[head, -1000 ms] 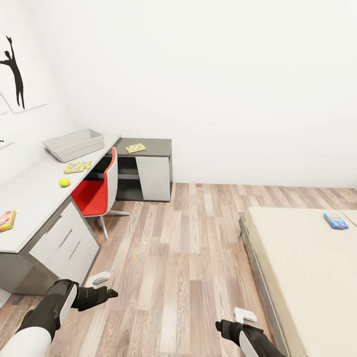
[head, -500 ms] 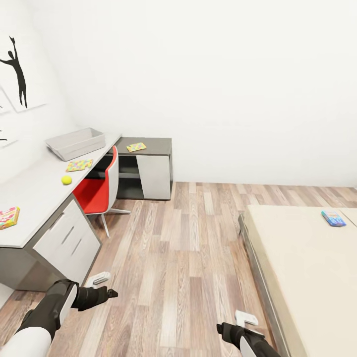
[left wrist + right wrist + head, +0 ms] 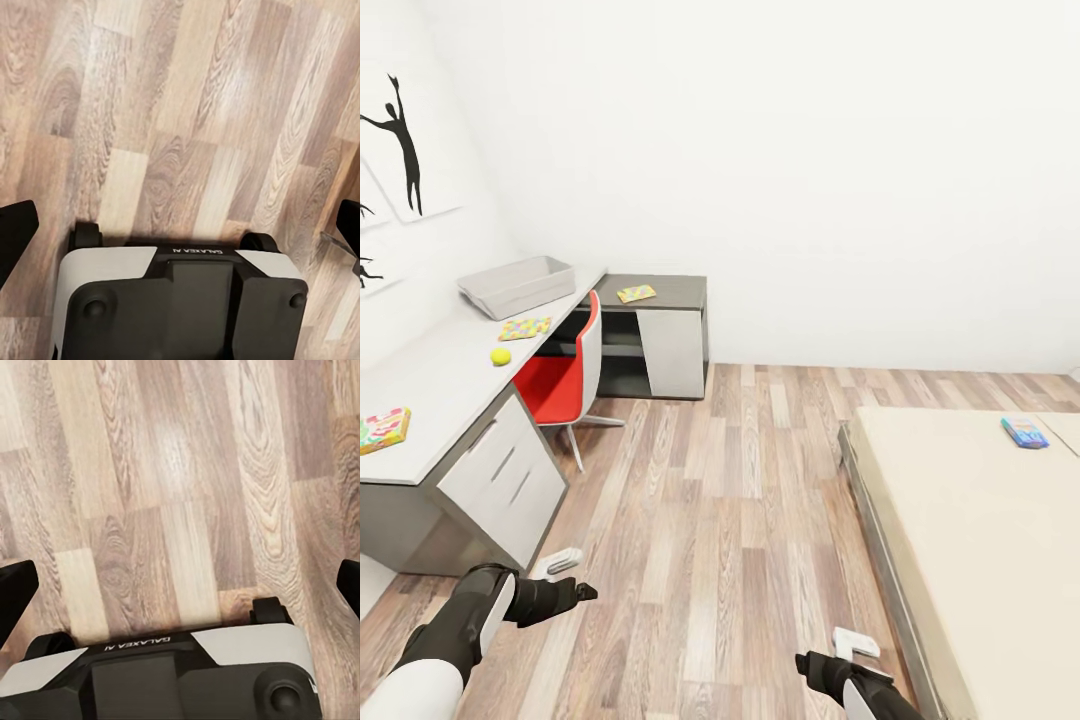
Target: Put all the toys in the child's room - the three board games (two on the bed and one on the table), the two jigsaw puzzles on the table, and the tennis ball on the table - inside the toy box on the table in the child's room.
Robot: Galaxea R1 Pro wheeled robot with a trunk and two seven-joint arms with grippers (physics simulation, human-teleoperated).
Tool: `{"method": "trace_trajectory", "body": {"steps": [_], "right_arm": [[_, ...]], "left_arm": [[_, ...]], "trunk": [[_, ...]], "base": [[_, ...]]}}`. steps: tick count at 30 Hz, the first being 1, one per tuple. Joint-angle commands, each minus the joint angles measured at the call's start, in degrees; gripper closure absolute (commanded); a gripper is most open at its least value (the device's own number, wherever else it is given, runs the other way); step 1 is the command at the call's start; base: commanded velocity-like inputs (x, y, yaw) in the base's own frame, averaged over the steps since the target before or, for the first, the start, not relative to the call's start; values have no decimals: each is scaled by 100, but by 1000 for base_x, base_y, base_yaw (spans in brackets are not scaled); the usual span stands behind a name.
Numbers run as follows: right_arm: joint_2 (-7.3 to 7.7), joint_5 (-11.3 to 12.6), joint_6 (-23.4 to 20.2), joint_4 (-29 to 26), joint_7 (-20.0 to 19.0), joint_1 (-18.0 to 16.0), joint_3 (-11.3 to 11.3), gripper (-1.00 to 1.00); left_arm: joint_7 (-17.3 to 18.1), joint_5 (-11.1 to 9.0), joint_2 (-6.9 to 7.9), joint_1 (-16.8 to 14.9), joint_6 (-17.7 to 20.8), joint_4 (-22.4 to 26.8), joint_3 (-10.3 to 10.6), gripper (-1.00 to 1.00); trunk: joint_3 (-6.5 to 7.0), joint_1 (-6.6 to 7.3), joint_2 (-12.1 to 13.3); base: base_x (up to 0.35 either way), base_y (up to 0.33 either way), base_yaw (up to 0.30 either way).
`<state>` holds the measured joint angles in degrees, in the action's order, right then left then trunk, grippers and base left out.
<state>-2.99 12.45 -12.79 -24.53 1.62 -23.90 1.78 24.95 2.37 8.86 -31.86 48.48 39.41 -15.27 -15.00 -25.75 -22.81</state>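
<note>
Head view: the robot stands mid-room, apparently on approach, nothing collected yet. At upper left the toy box sits on the tabletop, with a jigsaw puzzle and the tennis ball nearer, a board game at the left edge, and a second puzzle on the lower desk section. At right, a blue board game lies on the bed. The next move calls for driving closer to either.

Left wrist view: the left gripper spreads wide, empty, above the floor.

Right wrist view: the right gripper is likewise wide, holding nothing; neither wrist view shows toys.
</note>
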Motion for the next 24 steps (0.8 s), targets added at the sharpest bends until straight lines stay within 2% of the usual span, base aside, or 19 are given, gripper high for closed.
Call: {"method": "trace_trajectory", "body": {"steps": [1, 5, 14, 24], "right_arm": [[-6, 37, -40, -15, 16, -3, 17, -100], [-2, 38, -51, -16, 13, -4, 18, -100], [0, 38, -42, -17, 7, -2, 21, -100], [1, 38, -39, -14, 12, -1, 23, -100]], "left_arm": [[31, 26, -4, -4, 30, 5, -19, -100], [29, 27, -6, -4, 30, 5, -19, -100], [27, 27, -7, -4, 30, 5, -19, -100], [27, 27, -8, -4, 30, 5, -19, -100]], "trunk": [[-11, -3, -11], [-11, -3, -11], [-11, -3, -11], [-11, -3, -11]], "base": [[-14, 0, 0], [-7, 0, -29], [-1, 0, -166], [-49, -56, -22]]}}
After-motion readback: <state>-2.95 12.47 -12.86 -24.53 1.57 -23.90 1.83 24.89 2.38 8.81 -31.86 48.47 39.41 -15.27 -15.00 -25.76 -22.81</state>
